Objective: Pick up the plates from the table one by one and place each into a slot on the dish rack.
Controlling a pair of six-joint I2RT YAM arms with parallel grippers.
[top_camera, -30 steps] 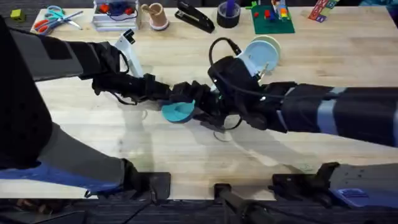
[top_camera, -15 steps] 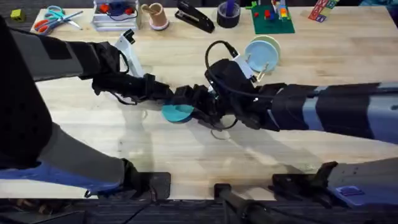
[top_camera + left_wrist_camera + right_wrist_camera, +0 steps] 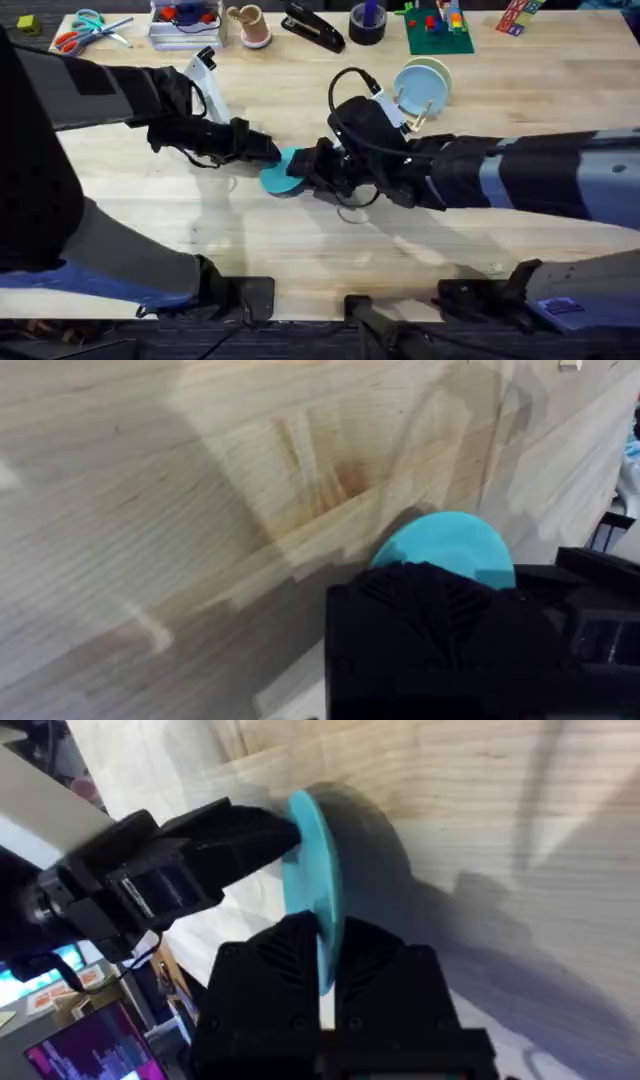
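Both jaws clamp the turquoise plate (image 3: 283,176) at frame centre: left gripper (image 3: 272,153) on its upper-left edge, right gripper (image 3: 308,172) on its right. Dish rack (image 3: 418,88) with pale plates (image 3: 412,86) stands upper right on the table (image 3: 300,240).

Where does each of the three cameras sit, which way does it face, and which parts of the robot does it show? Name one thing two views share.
Overhead: fixed above the arm bases, looking down and forward over the table; both arms meet at the turquoise plate, with the dish rack behind.
Left wrist: on the left arm, facing the tabletop; its black left tool covers part of the plate.
Right wrist: on the right arm; the right tool straddles the plate's edge, the left tool opposite.
Shared: the turquoise plate.
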